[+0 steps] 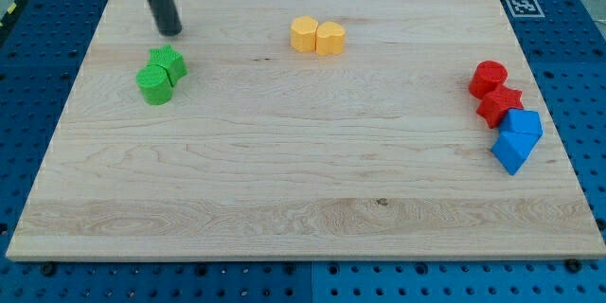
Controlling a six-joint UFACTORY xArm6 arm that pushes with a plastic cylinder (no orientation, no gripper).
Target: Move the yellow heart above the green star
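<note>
Two yellow blocks touch near the view's top centre: a hexagon-like one (pixel 304 34) on the left and the yellow heart (pixel 330 38) on the right. The green star (pixel 169 62) lies at the upper left, touching a round green block (pixel 154 85) just below and left of it. My tip (pixel 170 31) rests on the board just above the green star, a small gap apart, far left of the yellow heart.
At the right edge a red round block (pixel 489 79) and a red star (pixel 499 105) touch. Two blue blocks (pixel 521 124) (pixel 512 151) sit just below them. The wooden board (pixel 303 199) lies on a blue perforated table, with a marker tag (pixel 521 5) at its top right.
</note>
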